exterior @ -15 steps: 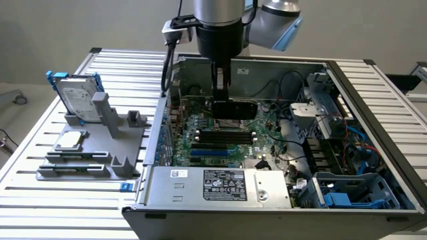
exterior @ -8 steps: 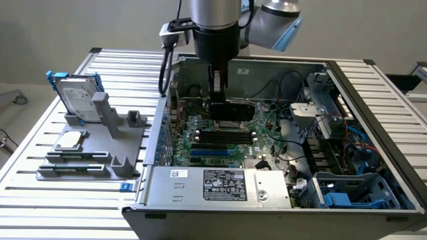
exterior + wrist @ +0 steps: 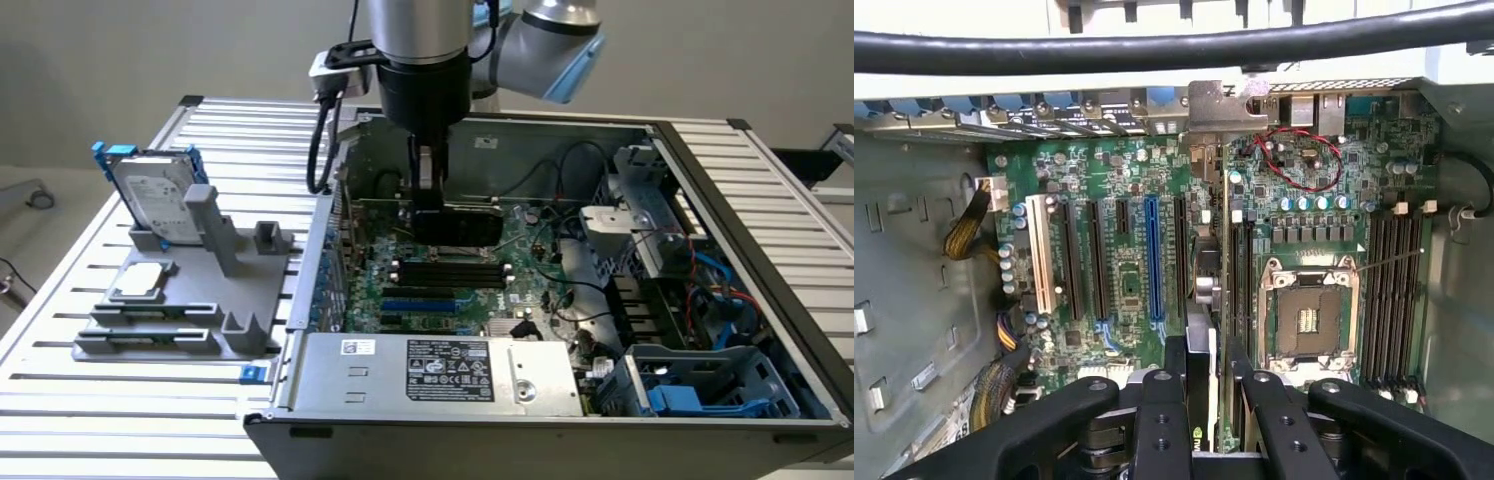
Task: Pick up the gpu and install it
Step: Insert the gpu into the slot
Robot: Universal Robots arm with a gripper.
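On the exterior view's left, a hard drive [image 3: 150, 195] stood in a gray rack [image 3: 174, 300]. Right of it, inside the open computer case [image 3: 534, 150], the gripper [image 3: 427, 200] had its jaws clamped on the gpu [image 3: 461, 228], which it held edgewise over the motherboard [image 3: 441, 300] beside the processor socket [image 3: 1309, 320].

arm [image 3: 416, 30]: silver-grey tube | joint cap [image 3: 577, 70]: light blue | end effector [image 3: 1204, 362]: black, screwed bars | cable [image 3: 1154, 48]: black

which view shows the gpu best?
Exterior view: the gpu shows broadside, black, in the gripper over the motherboard. Wrist view sees it edge-on between the fingers, silver bracket at its far end.
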